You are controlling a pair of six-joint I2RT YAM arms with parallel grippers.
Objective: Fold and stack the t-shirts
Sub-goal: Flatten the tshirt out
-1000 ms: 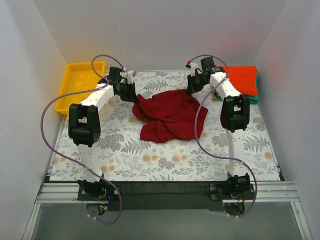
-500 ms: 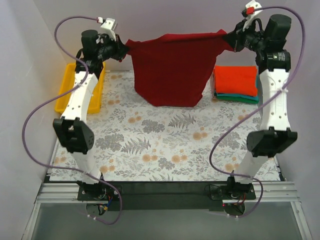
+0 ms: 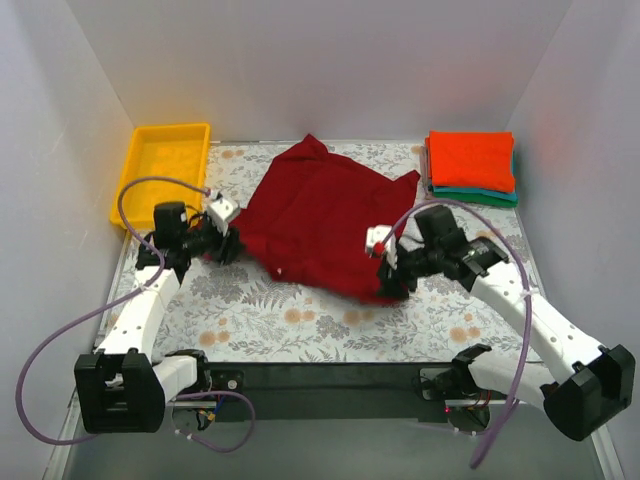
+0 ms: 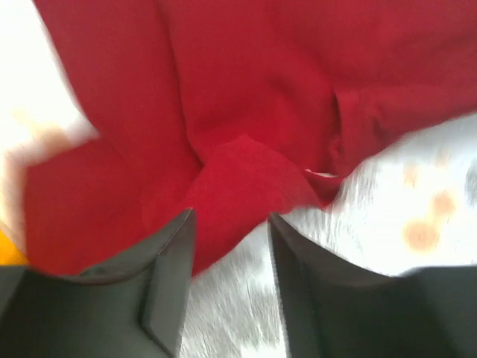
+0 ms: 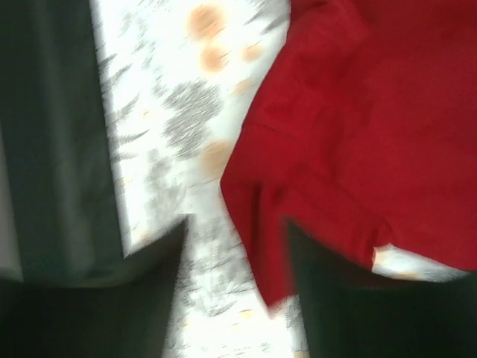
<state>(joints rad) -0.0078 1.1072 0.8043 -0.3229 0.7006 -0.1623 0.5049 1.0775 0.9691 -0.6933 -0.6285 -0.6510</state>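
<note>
The left gripper [image 3: 226, 246] has its jaws apart at the 9 o'clock corner of the dark crimson t-shirt [image 3: 320, 215], so the cloth lies from it toward 3 o'clock. This shirt is spread, not yet folded, on the middle of the floral cloth [image 3: 300, 320], with its long axis from about 11 to 5 o'clock; which end is the neck I cannot tell. The right gripper [image 3: 388, 272], also with jaws apart, is at its 5 o'clock corner, and both arms seem equally near for the next grasp, while the folded orange-red t-shirt [image 3: 470, 158] rests on the teal t-shirt [image 3: 480, 197] at 2 o'clock.
</note>
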